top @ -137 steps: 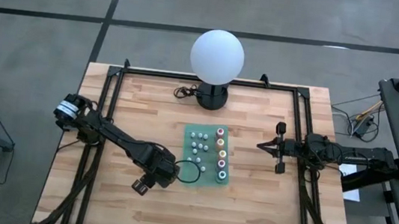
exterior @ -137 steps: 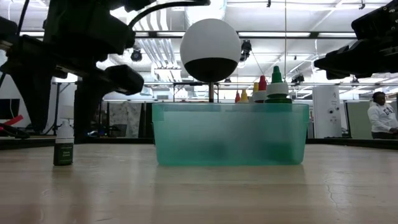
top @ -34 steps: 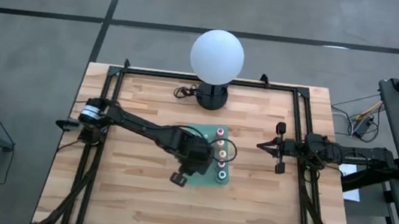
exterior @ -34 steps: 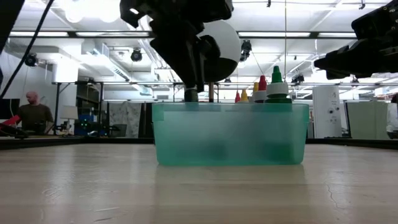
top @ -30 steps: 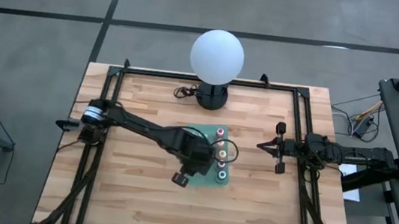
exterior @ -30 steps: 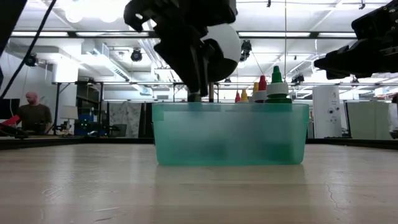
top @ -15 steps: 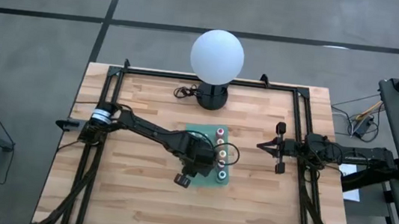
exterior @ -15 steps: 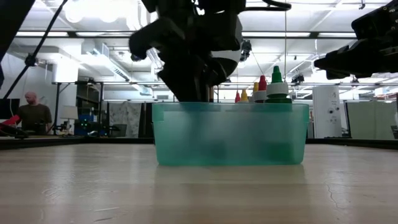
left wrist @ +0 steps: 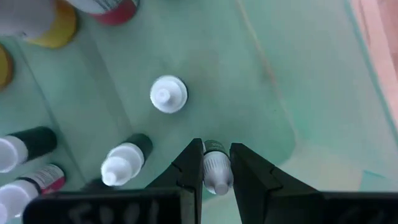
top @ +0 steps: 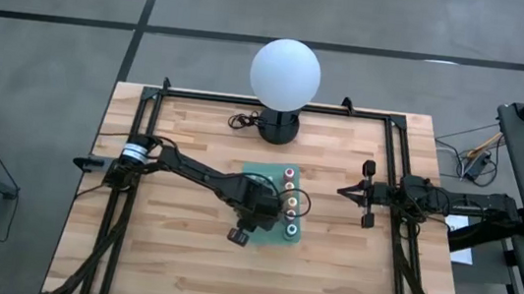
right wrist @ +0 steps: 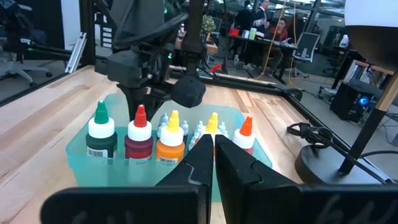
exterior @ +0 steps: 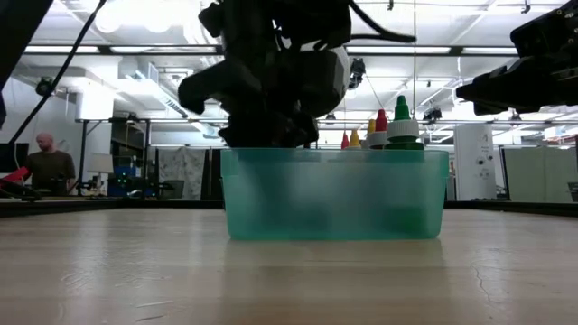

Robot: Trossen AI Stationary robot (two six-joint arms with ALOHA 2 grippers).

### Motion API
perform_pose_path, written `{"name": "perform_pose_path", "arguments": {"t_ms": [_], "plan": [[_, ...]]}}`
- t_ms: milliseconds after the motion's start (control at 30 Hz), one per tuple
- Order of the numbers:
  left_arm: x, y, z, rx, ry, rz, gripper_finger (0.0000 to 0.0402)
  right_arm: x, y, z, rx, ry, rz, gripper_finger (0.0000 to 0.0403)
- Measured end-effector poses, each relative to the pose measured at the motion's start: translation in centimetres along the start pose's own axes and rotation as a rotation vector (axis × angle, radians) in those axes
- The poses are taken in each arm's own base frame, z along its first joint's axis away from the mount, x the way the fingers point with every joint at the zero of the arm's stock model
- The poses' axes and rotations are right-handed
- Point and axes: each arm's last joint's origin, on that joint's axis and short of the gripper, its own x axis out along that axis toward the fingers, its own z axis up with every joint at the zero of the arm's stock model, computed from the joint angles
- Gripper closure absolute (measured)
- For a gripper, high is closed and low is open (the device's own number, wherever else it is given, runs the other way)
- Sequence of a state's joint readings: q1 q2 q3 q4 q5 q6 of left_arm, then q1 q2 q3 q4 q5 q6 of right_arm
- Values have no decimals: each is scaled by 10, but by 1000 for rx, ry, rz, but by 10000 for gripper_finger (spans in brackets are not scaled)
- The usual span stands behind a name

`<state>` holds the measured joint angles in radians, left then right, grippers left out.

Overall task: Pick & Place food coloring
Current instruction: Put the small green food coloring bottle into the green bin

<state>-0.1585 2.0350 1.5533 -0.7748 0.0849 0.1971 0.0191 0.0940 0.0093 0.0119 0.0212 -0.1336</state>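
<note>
A teal see-through bin (top: 295,232) sits mid-table and holds the food coloring. Large bottles with coloured tops (top: 291,205) stand along its right side, green top (exterior: 401,113) nearest. Small white-capped bottles (left wrist: 168,94) stand on its floor. My left gripper (left wrist: 216,149) reaches down into the bin's near left part (top: 257,209), shut on one small white-capped bottle (left wrist: 216,171). In the low view the bin wall (exterior: 334,194) hides its fingertips. At the table's right my right gripper (top: 341,189) hovers shut (right wrist: 213,146) and holds nothing. My left gripper pinches the small bottle by its white cap end (left wrist: 217,176) between the two fingers, which come from above and point down. The bottle's dark-labelled body (left wrist: 214,148) sticks out below the fingertips. I cannot tell whether its base touches the bin floor.
A white globe lamp (top: 285,73) on a black base (top: 275,126) stands at the table's far edge, its cable beside it. A black frame (top: 141,143) runs along the table's sides. People show in the room beyond the table.
My left gripper has moved into the bin with the small bottle, from the table on the bin's left. It has closed on the bottle.
</note>
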Motion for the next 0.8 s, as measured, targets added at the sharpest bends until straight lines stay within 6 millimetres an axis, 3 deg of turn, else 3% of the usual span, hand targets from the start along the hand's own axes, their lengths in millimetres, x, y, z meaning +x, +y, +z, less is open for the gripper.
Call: {"name": "perform_pose_path", "arguments": {"t_ms": [600,800], "plan": [[3,2,-1,-11,-17,5,359,0,0,0,0,0,0,394],[3,3,-1,-14,-16,6,324,0,0,0,1,0,0,394]]}}
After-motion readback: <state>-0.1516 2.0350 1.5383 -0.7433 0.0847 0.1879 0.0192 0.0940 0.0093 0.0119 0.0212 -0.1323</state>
